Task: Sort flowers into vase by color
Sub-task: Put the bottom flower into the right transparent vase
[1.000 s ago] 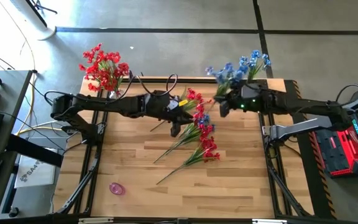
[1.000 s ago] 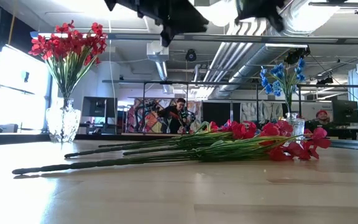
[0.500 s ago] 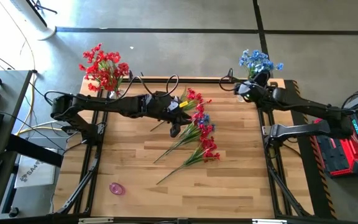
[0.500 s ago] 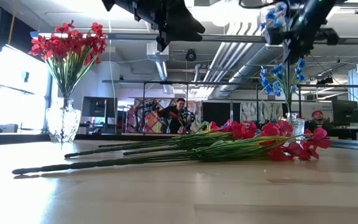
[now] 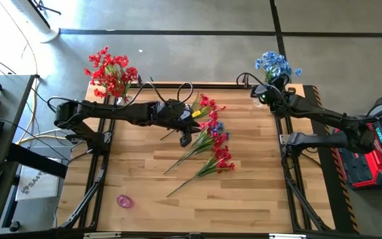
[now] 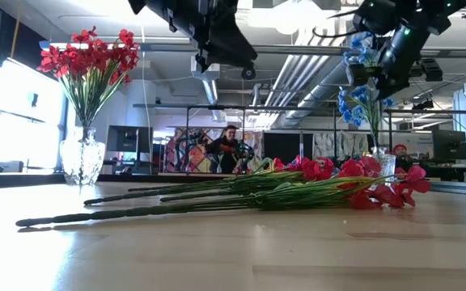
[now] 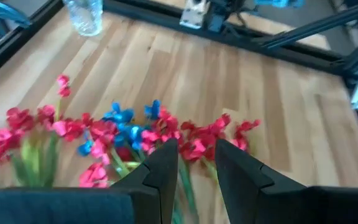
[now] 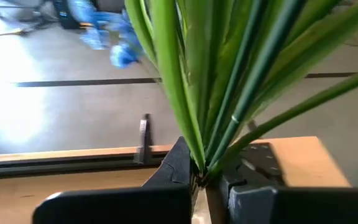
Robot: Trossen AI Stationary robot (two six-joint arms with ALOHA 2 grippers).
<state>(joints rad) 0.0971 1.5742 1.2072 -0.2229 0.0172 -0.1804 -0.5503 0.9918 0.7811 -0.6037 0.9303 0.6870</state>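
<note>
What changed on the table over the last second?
The right gripper, shut on a blue spray, swung it from near the pile out to the far right corner by the glass vase. The left gripper stayed over the pile of flowers, fingers slightly wider. The red bouquet did not move.

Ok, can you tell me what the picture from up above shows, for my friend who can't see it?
Seen from above, the right gripper holds a blue flower spray at the wooden table's far right corner. The left gripper hovers open over a pile of red flowers with a few blue blooms mixed in. More red flowers stand in a vase at the far left corner.
</note>
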